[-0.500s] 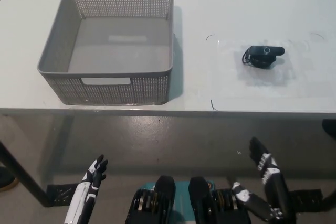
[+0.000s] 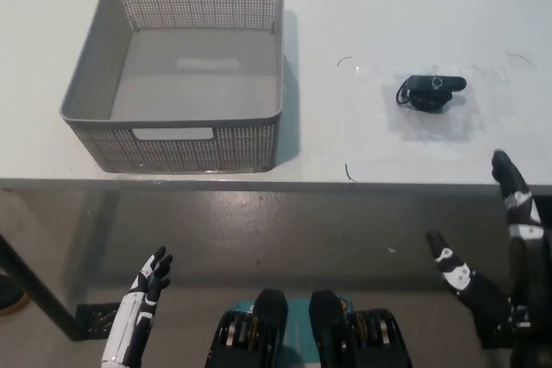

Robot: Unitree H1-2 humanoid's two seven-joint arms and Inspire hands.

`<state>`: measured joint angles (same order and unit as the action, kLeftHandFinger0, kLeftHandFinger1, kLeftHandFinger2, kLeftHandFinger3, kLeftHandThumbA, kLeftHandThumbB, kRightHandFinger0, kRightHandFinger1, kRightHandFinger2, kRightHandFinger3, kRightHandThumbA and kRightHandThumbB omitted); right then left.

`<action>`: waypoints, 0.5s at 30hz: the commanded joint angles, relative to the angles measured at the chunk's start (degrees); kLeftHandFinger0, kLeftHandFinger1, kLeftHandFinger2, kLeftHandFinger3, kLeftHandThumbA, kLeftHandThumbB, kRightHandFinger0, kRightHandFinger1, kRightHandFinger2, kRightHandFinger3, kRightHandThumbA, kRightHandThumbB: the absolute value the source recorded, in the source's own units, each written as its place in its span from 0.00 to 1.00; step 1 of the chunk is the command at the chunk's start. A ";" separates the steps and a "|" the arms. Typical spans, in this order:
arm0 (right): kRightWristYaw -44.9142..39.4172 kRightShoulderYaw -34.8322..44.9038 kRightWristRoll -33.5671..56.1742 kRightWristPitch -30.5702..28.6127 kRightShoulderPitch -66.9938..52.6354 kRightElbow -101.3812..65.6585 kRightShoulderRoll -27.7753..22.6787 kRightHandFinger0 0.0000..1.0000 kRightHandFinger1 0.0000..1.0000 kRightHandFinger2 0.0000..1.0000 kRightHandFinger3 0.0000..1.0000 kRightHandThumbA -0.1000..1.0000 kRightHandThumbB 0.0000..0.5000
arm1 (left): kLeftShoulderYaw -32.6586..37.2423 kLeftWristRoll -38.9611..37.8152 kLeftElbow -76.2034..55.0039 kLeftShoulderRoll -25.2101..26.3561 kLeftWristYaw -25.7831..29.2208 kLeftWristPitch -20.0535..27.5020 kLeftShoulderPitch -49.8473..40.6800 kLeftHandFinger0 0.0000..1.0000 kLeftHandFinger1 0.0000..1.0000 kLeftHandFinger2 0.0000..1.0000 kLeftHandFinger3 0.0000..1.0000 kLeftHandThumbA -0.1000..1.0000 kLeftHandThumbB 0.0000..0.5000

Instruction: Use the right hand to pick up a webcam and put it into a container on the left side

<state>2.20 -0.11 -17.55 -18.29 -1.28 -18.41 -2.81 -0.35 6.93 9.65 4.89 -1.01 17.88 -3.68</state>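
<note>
The webcam (image 2: 431,91) is lying on the white table (image 2: 362,6), well right of the grey mesh basket (image 2: 172,148) and nowhere near it yet. The right hand (image 2: 492,282) is rising at the picture's lower right, from below the table edge, fingers spread wide apart and holding nothing. The left hand (image 2: 142,303) is resting at lower left, also below the table, fingers apart and empty.

Handling, as a judgement: the cam looks like a small, light, rigid plastic unit w/ a hinged clip underneath, so it's prob. going to weigh little but could skid on the smooth tabletop if nudged sideways. The lens face is the fragile bit. Best grip looks to be across the narrow depth of the bar-shaped body, fingers front and back, keeping off the lens.

Its long axis is running roughly left-right across the picture, slightly tilted. A darker rounded lump is sitting at its left end, poss. coiled cable or the clip; res. is too low to say which. Which way the lens is facing I can't tell for sure.

The basket is standing empty, open side up.
</note>
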 commanded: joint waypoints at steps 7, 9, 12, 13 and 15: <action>-18.76 -2.53 -20.87 25.74 29.93 2.28 -16.48 1.00 1.00 1.00 1.00 0.96 0.88 | -0.92 -0.43 -2.12 0.54 1.13 2.45 -2.37 1.00 1.00 1.00 1.00 0.99 0.03; -20.09 -3.98 -19.93 27.49 34.80 7.53 -18.14 1.00 1.00 1.00 1.00 0.98 0.92 | -0.87 -0.03 -1.99 0.42 1.38 2.87 -2.86 1.00 1.00 1.00 1.00 0.99 0.02; -20.81 -6.20 -19.67 28.30 41.01 15.81 -19.77 1.00 1.00 1.00 1.00 1.00 0.97 | -0.87 -0.25 -1.39 0.36 1.38 3.64 -3.33 1.00 1.00 1.00 1.00 0.99 0.02; -21.14 -7.44 -20.30 28.30 43.81 19.82 -20.35 1.00 1.00 1.00 1.00 1.00 0.97 | -0.83 -0.20 -1.80 0.41 1.25 3.02 -3.67 1.00 1.00 1.00 1.00 0.99 0.02; -22.72 -9.16 -20.38 30.31 48.05 25.16 -20.68 1.00 1.00 1.00 1.00 1.00 1.00 | -0.89 -0.84 -1.96 0.57 0.83 2.92 -3.99 1.00 1.00 1.00 1.00 0.99 0.03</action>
<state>-9.27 -4.27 -30.07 -1.13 30.98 -5.47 -19.17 -0.55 6.92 9.65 4.88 -1.01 17.88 -6.33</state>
